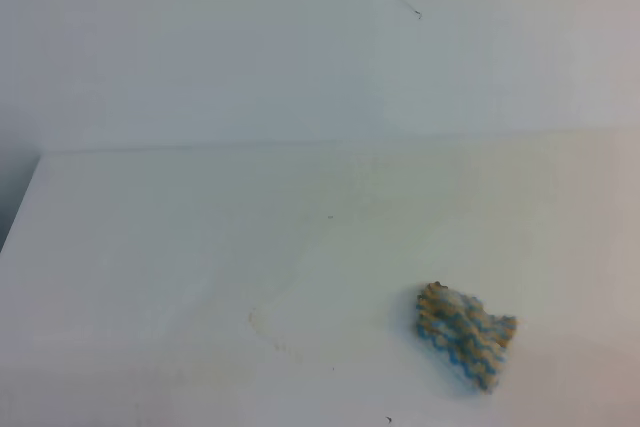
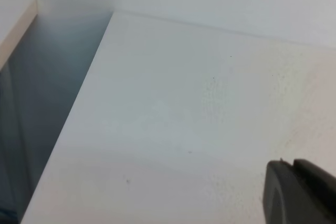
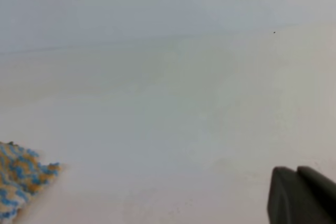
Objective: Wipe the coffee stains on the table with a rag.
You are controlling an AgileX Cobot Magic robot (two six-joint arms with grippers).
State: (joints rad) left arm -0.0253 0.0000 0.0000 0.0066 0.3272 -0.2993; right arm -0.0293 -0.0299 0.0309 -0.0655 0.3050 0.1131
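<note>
The rag (image 1: 465,335), a crumpled blue, white and tan zigzag cloth, lies loose on the white table (image 1: 200,247) at the front right. Nothing holds it. A faint tan curved trace (image 1: 264,323) left of the rag is all that shows of the coffee stains. Neither gripper appears in the exterior high view. The left wrist view has my left gripper (image 2: 293,166) at the bottom right, dark fingers pressed together and empty, above bare table (image 2: 157,129). My right gripper (image 3: 296,172) is likewise shut and empty. The rag's corner (image 3: 21,177) lies far to its left.
A white wall (image 1: 300,37) rises behind the table. The table's left edge (image 1: 20,207) drops into a dark gap (image 2: 47,103), with a pale ledge (image 2: 16,19) beyond it. A few tiny dark specks dot the surface.
</note>
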